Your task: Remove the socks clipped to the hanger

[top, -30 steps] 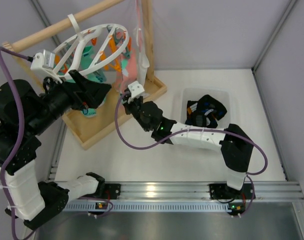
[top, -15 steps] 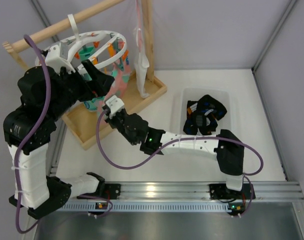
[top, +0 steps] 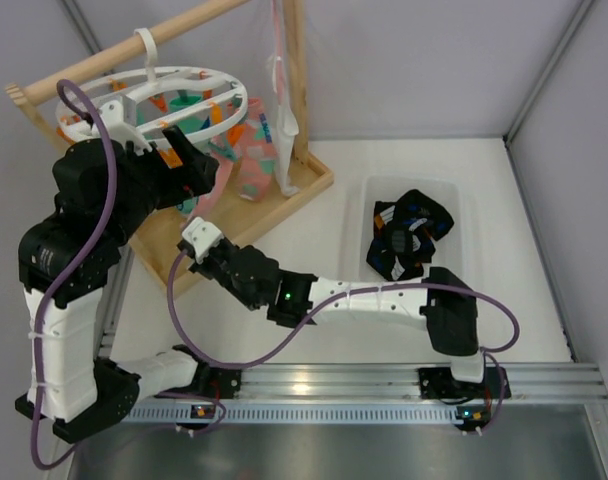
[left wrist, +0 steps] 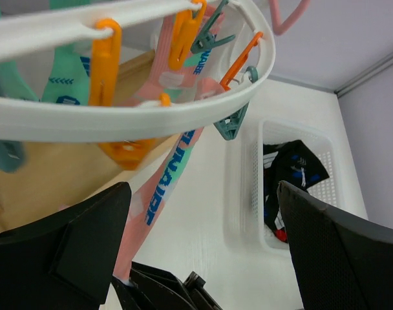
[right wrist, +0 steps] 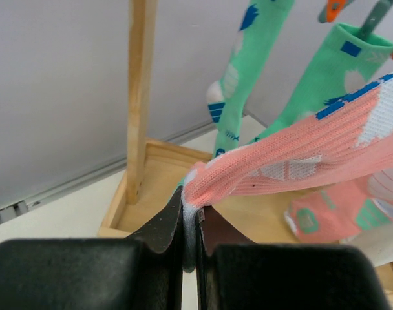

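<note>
Pink sock (right wrist: 300, 152) stretches diagonally from hanger (left wrist: 151, 118) down to right hand (right wrist: 190, 227).

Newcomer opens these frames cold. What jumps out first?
The pink sock, pulled taut from the white hanger at upper left, its end pinched in the shut right gripper. Next, the bright orange and teal clips around the ring with green socks hanging, and the bin at right holding dark socks.
</note>
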You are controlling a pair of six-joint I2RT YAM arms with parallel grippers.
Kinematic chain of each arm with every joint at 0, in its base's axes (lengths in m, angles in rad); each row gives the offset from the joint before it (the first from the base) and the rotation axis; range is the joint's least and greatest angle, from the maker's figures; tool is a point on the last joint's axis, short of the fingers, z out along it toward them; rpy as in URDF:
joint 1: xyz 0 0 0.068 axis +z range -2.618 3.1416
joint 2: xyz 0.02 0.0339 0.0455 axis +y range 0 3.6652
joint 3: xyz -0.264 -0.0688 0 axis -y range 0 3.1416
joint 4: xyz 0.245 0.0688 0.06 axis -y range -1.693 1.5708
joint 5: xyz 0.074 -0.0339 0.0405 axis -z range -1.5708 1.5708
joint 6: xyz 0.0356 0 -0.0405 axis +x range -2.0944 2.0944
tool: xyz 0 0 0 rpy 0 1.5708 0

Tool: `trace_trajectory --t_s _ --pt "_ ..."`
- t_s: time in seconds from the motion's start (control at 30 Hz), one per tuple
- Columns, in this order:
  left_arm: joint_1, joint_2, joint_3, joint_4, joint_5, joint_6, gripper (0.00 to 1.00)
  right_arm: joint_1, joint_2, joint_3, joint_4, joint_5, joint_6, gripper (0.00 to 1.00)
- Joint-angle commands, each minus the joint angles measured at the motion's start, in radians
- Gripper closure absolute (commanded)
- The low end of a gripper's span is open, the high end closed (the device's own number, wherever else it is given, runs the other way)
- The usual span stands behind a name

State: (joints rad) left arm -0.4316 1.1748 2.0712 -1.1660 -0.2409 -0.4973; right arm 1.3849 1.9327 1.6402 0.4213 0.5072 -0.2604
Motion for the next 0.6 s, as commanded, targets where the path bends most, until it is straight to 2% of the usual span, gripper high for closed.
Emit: trace_trajectory --t_s 0.0,0.13,0.3,0.43,0.57 --pt "-0.001 -0.038 -0.066 0.034 0.040 0.015 0.02 0.025 -0.003 0.029 -0.003 -0.021 -0.007 1.00" --pt "0.001 -0.105 -0.180 0.040 0.090 0.032 0.03 0.019 -0.047 -0.032 0.051 0.002 0.009 1.00" --pt "0.001 -0.190 -0.325 0.045 0.061 0.031 0.06 0.003 -0.087 -0.108 0.089 0.025 0.021 1.00" --pt "-0.001 -0.233 -0.430 0.106 0.051 0.025 0.13 0.003 -0.118 -0.137 0.102 0.014 0.023 1.00" --pt "0.001 -0.256 -0.514 0.152 0.025 0.017 0.16 0.003 -0.144 -0.161 0.109 0.001 0.030 1.00"
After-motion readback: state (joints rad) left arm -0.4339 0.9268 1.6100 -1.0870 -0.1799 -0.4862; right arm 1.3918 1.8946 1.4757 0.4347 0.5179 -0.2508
